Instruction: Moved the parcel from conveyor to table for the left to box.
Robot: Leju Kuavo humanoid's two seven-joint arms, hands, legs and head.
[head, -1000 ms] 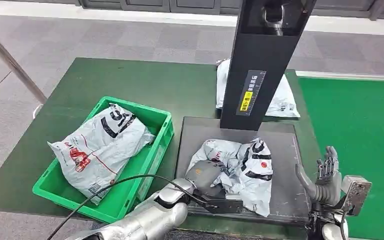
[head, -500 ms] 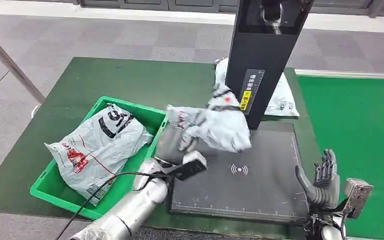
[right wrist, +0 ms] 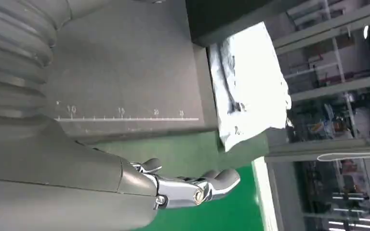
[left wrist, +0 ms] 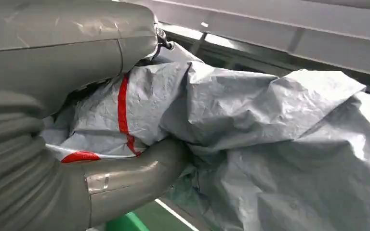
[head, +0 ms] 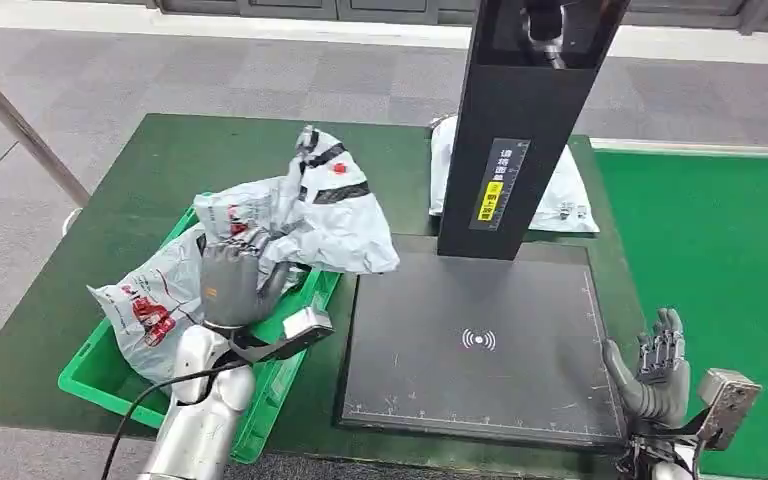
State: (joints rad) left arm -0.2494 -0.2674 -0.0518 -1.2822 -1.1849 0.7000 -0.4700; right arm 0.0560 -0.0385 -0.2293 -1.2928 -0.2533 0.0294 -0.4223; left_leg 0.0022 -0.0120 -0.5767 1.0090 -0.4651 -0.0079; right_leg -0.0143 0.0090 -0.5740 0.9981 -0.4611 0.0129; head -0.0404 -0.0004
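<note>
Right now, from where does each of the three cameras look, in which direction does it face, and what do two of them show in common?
Head view: high on the body, facing forward and down at the green table; shows the left hand holding the grey parcel above the green box, and the right hand open.
Left wrist view: behind the left hand, facing the parcel.
Right wrist view: behind the right hand, facing the black scanner plate.
Shared: head and left wrist views show the held parcel.
</note>
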